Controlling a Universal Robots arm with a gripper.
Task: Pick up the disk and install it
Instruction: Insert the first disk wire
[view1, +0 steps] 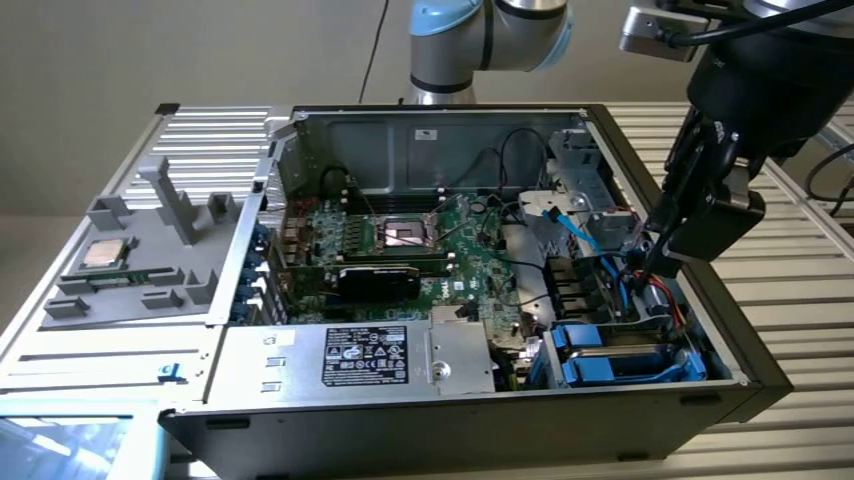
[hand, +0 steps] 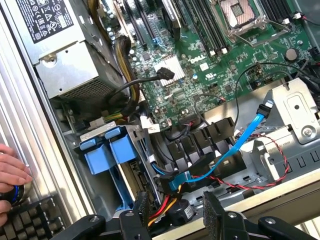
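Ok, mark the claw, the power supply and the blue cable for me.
claw (hand: 176, 200): wrist view, midway between its fingertips.
power supply (view1: 367, 355): exterior view, on its printed label.
blue cable (hand: 240, 141): wrist view, on its middle stretch.

arm (view1: 461, 40): silver tube with pale blue joint caps, at the back in the exterior view, bending across toward that view's right
wrist (view1: 781, 70): bulky black housing, high at the exterior view's right
gripper (view1: 683, 245): black, hangs below the wrist, slanted down and toward the exterior view's left rather than plumb
jaws: spread wide
fingers (hand: 141, 207): two, black, each faced with a dark rough pad; in the wrist view they stand side by side, roughly parallel, with a broad gap between them
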